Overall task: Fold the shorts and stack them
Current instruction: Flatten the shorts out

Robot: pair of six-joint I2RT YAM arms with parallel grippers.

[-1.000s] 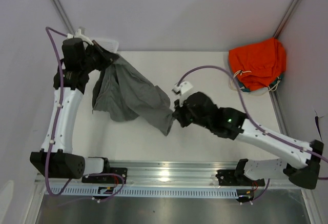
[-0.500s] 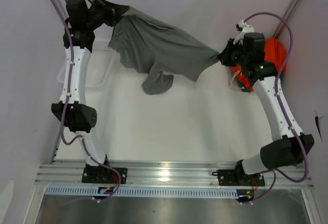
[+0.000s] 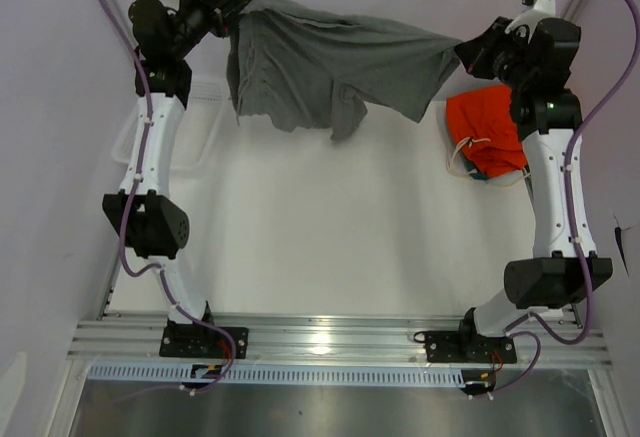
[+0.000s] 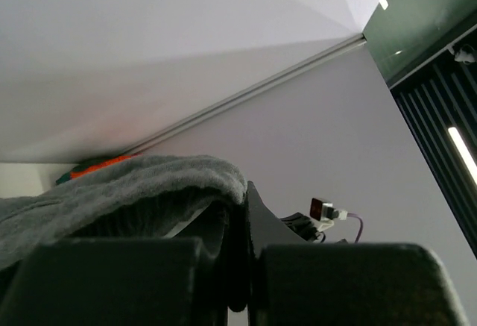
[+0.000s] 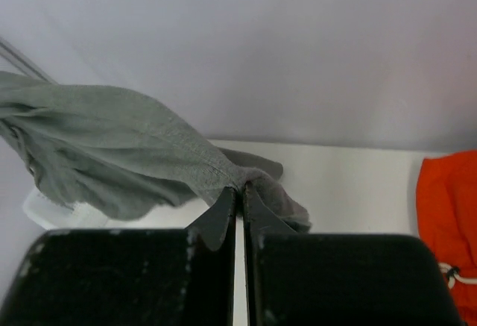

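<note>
The grey shorts (image 3: pixel 330 62) hang stretched in the air across the back of the table, held at both ends. My left gripper (image 3: pixel 232 2) is shut on their left corner at the far left; in the left wrist view the grey cloth (image 4: pixel 141 184) drapes over the closed jaws of the left gripper (image 4: pixel 240 210). My right gripper (image 3: pixel 468 52) is shut on the right corner at the far right. In the right wrist view the shorts (image 5: pixel 112 147) run leftward from the pinched tips of the right gripper (image 5: pixel 239 190). A loose fold droops from the middle.
An orange garment with a white drawstring (image 3: pixel 490 132) lies at the back right, just under my right arm, also visible as an orange garment (image 5: pixel 447 199) in the right wrist view. A white bin (image 3: pixel 205 117) stands by the left arm. Walls close in on three sides.
Both arms rose and spread apart, carrying the shorts from low over the table to stretched high across the back. The right gripper swung from the middle to the far right.
</note>
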